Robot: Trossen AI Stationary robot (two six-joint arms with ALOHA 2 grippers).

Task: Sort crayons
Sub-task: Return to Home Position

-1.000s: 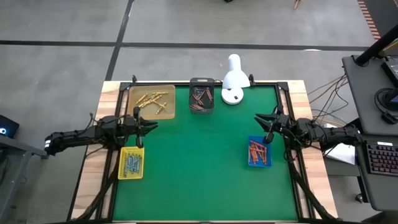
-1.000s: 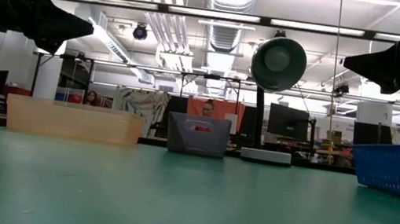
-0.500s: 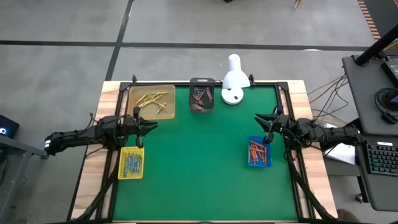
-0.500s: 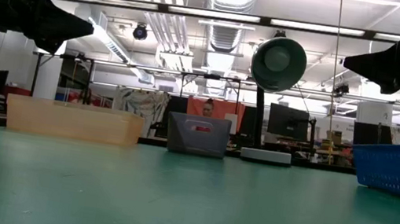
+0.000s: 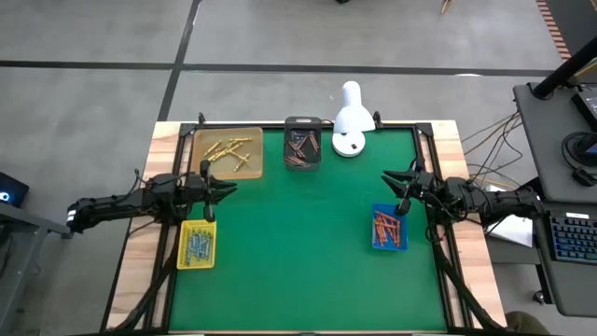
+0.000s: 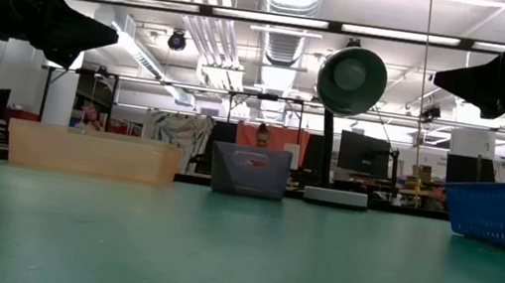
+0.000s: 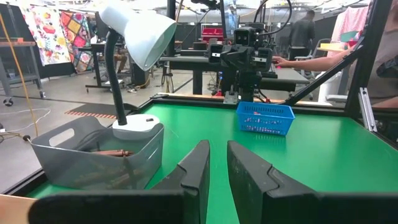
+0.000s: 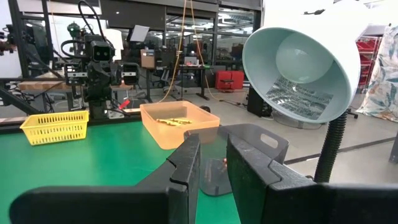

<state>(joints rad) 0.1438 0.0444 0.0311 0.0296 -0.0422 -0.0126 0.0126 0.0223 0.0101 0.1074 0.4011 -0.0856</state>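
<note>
1. High view: the crayons (image 5: 229,149) lie in the tan tray (image 5: 257,137), grey tray (image 5: 302,121), yellow bin (image 5: 182,248) and blue bin (image 5: 376,213). I see none loose on the green mat (image 5: 298,252). My left gripper (image 5: 222,194) hovers beside the yellow bin, my right gripper (image 5: 394,189) beside the blue bin.
2. Low view: both grippers hang well above the mat.
3. Left wrist view: fingers slightly apart, pinching nothing.
4. Right wrist view: same narrow gap, empty. The lamp (image 8: 305,62) is near.
5. Risk, my judgement: dipping while parking could clip a bin rim and spill sorted crayons, and a wide right swing could knock the lamp.
</note>
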